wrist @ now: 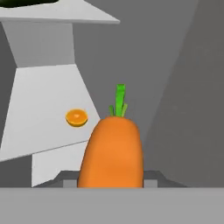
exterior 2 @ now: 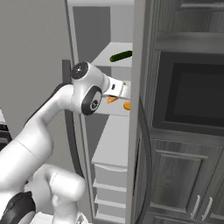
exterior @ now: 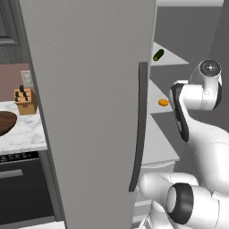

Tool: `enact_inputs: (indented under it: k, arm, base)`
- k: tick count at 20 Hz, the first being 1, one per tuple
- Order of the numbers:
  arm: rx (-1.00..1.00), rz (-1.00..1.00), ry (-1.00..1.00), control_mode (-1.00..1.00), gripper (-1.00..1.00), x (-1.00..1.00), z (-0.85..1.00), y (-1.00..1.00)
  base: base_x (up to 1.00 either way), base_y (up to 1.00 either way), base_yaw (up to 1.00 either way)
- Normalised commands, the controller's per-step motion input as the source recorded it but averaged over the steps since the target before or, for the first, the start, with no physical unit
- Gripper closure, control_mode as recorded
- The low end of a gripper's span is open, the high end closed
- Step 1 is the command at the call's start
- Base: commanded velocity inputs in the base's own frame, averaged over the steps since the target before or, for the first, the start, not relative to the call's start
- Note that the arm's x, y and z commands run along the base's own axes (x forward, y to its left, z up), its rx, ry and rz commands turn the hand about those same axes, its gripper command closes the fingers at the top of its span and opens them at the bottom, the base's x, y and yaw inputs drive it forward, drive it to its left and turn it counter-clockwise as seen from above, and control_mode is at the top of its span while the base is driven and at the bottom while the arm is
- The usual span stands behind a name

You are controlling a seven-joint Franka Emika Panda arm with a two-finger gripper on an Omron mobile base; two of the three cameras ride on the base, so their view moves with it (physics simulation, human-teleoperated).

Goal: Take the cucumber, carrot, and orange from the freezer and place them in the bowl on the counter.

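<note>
— While the carrot (wrist: 111, 153) sits large and upright at the bottom of the hand view, green top pointing up, where exactly is it?

— Inside the freezer (exterior: 94, 103), between the two fingers of the gripper (wrist: 110, 181), which is clamped on its lower body. From the right base camera a sliver of it (exterior 2: 112, 99) shows just past the white wrist, level with the middle shelf (exterior 2: 114, 109).

— And the other produce?

— An orange (wrist: 76, 117), a cut half with its face up, lies on that same white shelf, to the left of the carrot in the hand view and apart from it. Both base cameras catch it too, a small orange spot near the shelf's front edge (exterior: 163, 102). One shelf higher, the dark green cucumber (exterior 2: 120, 56) lies on its side.

— What surrounds the freezer?

— The grey door to its left stands closed with the long dark handle (exterior: 139, 125) running down its edge, and it blocks much of the left base view. Left of the door, the white marble counter (exterior: 24, 132) carries the rim of the dark wooden bowl (exterior: 6, 123) and, behind it, a tan knife block (exterior: 25, 101). To the right of the freezer, dark cabinets (exterior 2: 188, 175) frame a built-in oven (exterior 2: 192, 94).
</note>
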Motion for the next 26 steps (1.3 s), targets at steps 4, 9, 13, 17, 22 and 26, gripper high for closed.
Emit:
enact_inputs:
  k: [4,9,13,17,22,26]
  arm:
    - [0.0,0.02,-0.01,1.0,1.0,-0.75,-0.07,0.18]
    - [0.0,0.0,0.0,1.0,1.0,0.0,0.0,0.0]
    - [0.0,0.0,0.0,1.0,1.0,0.0,0.0,0.0]
    - [0.0,0.0,0.0,1.0,1.0,0.0,0.0,0.0]
    - [0.0,0.0,0.0,1.0,1.0,0.0,0.0,0.0]
    - [0.0,0.0,0.0,1.0,1.0,0.0,0.0,0.0]
  base:
    - [-0.25,0.17,0.02]
    - [-0.89,0.91,0.17]
    - [-0.59,1.0,0.22]
    - [-0.15,1.0,0.17]
    - [0.0,1.0,0.1]
    - [0.16,1.0,0.03]
